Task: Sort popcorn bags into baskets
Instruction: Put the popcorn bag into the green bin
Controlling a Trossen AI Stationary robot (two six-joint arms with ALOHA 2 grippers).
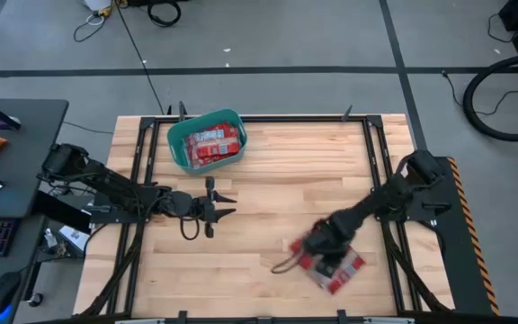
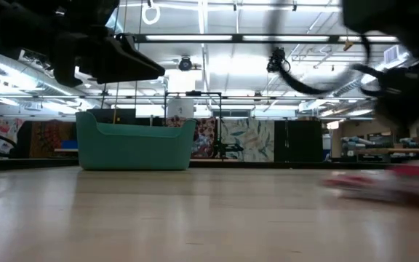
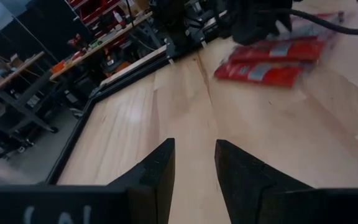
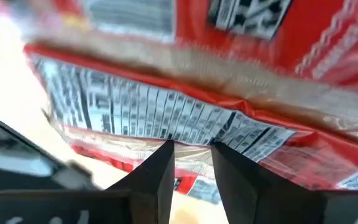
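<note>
High view, table: pale wooden butcher-block tabletop [image 1: 268, 189] inside a black metal frame.
Tub: teal plastic rectangular basket [image 1: 180, 148] near the far edge, toward the left, with red popcorn packets [image 1: 216, 144] lying inside.
Loose pile: flat red popcorn bags [image 1: 344, 270] on the near right of the table.
Right gripper [image 4: 191, 152]: low over that pile, fingers a narrow gap apart at a packet's edge; whether it grips, cannot tell.
Left gripper [image 1: 225, 200]: above bare wood at mid-left, fingers narrowly apart, holding nothing.
</note>
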